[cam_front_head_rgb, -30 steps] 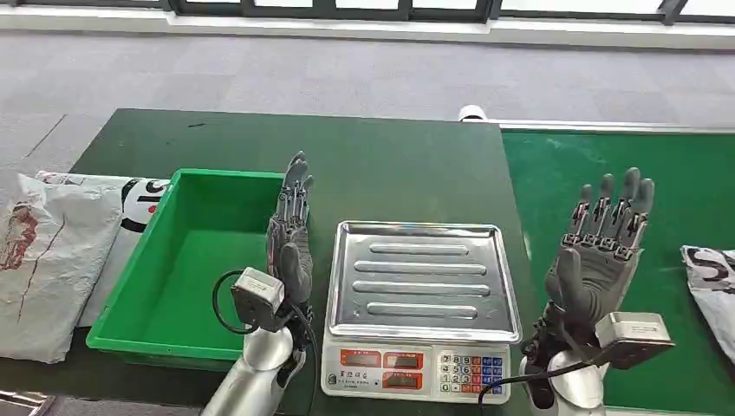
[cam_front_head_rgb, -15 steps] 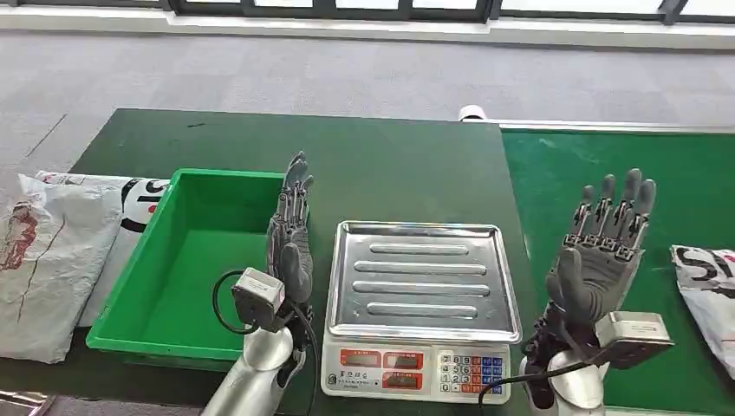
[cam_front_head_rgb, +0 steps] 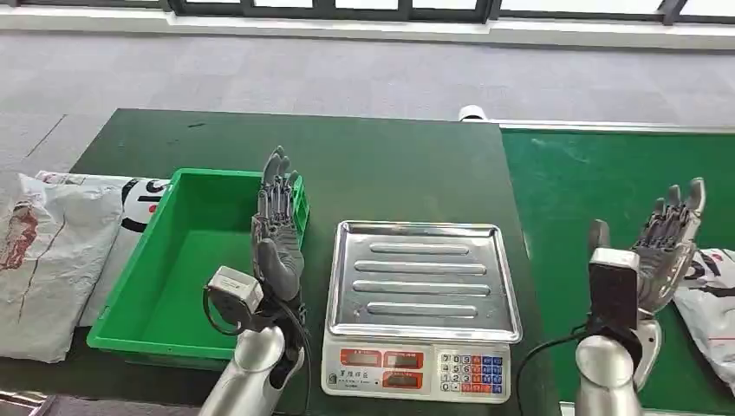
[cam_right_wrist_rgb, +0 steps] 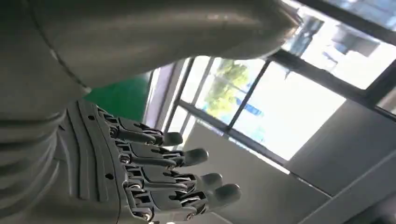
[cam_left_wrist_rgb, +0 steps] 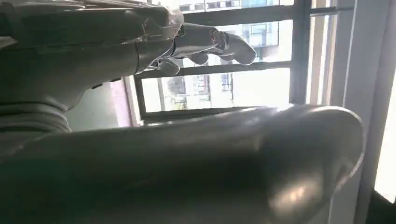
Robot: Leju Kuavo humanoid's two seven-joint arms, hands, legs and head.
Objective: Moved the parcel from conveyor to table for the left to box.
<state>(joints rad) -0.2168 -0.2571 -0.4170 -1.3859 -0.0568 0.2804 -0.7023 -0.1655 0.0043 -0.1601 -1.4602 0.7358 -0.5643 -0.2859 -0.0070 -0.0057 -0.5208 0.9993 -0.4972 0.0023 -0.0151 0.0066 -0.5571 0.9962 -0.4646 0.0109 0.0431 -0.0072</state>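
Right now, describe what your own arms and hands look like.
Both arms are smooth silver tubes. The left hand and right hand are dark grey, with segmented fingers and a thick grey thumb. A small boxy camera sits at each wrist, with a black cable looping from it. The right wrist view shows a grey ribbed cover behind the fingers.

Both silver arms rise from below, forearms nearly upright. The left hand (cam_front_head_rgb: 277, 230) points forward with its fingers straight and close together, holding nothing. The right hand (cam_front_head_rgb: 666, 251), turned edge-on, spreads its fingers (cam_right_wrist_rgb: 182, 158) apart, likewise holding nothing.
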